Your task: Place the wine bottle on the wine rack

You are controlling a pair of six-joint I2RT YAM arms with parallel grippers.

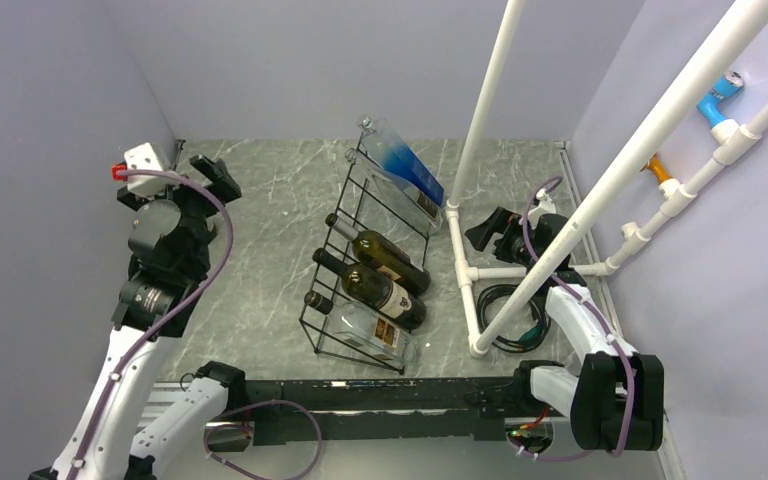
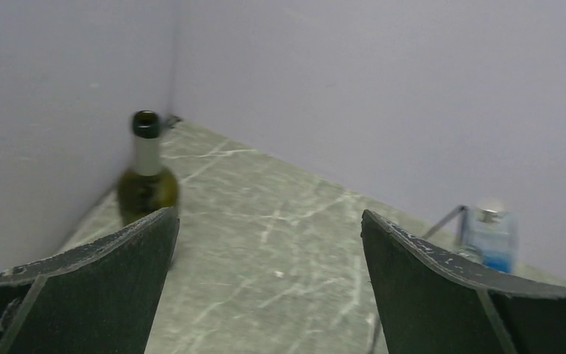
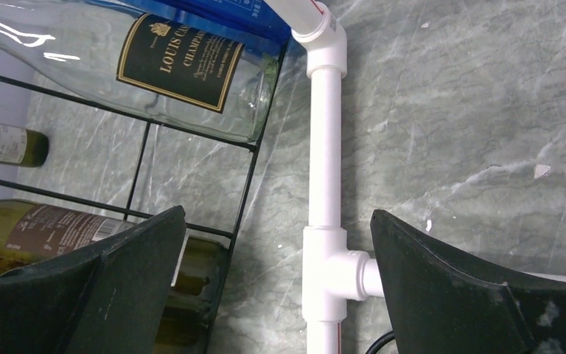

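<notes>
Black wire forms the one wine rack, set slantwise in the middle of the grey veined counter. Five bottles appear to be laid on it: two dark green bottles in the middle, a clear bottle at the near end, and a labelled clear bottle overlapping a blue bottle at the far end, so that count is not certain.

A sixth, the green wine bottle, is seen upright at the left, close to the left wall but well out from the back wall, open-topped and blurred. It is well apart from the rack, with a broad stretch of counter between them. One white pipe frame is stood just beside the rack's right edge, so only a narrow gap is left there.

The left end effector is spread wide with nothing between its fingers, and the upright bottle is seen beyond its left finger. The right end effector is likewise parted and empty, hung over the pipe.

On the black label "LOUIS CA…" and "CHAMPAGNE" can be read in gold — the other labels cannot be made out.
</notes>
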